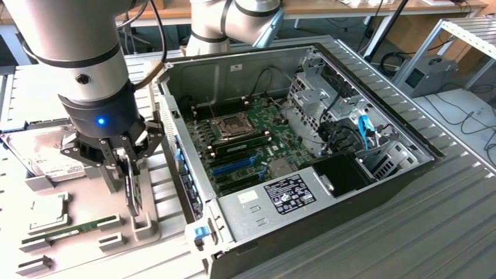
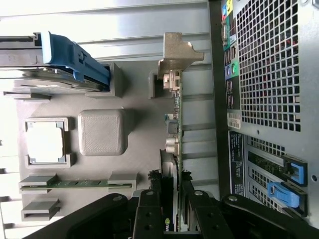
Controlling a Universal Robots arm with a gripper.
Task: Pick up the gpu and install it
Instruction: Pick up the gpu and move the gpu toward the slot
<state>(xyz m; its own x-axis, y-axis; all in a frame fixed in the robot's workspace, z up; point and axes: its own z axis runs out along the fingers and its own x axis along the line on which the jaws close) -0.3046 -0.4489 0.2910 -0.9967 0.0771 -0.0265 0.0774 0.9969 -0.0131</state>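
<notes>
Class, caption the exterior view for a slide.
Gripper clamps the upright gpu above the tray beside the open computer case.

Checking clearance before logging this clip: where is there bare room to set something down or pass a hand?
Free: the ribbed table between the computer case and the exterior view's right edge. Crowded: the tray, where the tool grips the gpu beside the hard drive, processor and memory stick.

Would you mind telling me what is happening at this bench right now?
The robot arm's claw is closed on the gpu, which hangs on edge above the gray parts tray. The card has been lifted out. The open computer case sits beside the tray, on the exterior view's right.
</notes>
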